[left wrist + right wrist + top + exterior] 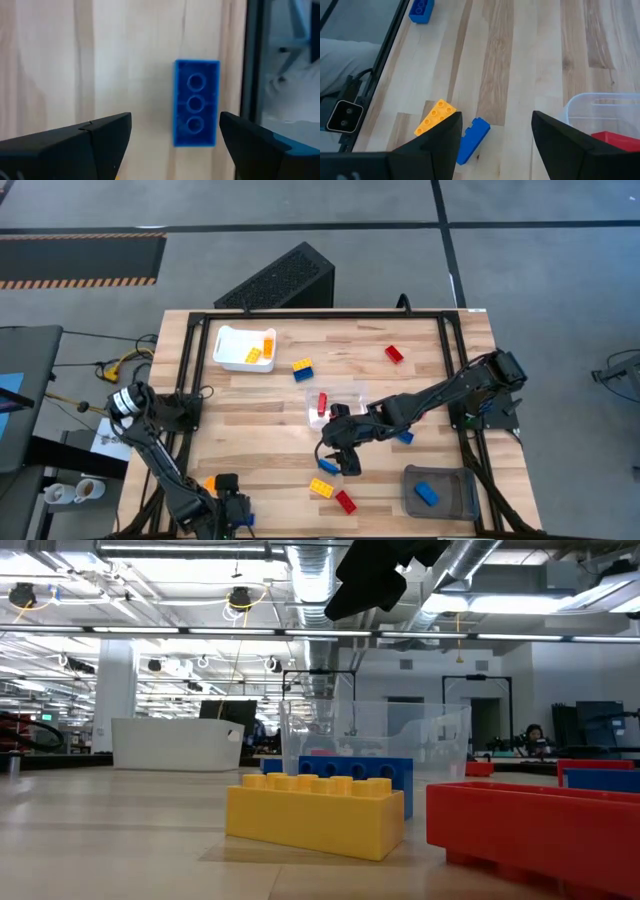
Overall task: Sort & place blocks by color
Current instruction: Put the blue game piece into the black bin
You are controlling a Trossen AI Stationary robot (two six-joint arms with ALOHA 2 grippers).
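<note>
Right wrist view: our right tool (492,135), fingers wide, should descend squarely over the blue block (472,140) mid-worktop.

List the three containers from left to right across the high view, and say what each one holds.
white tray holding yellow blocks → clear container holding a red block → grey tray holding a blue block
</note>
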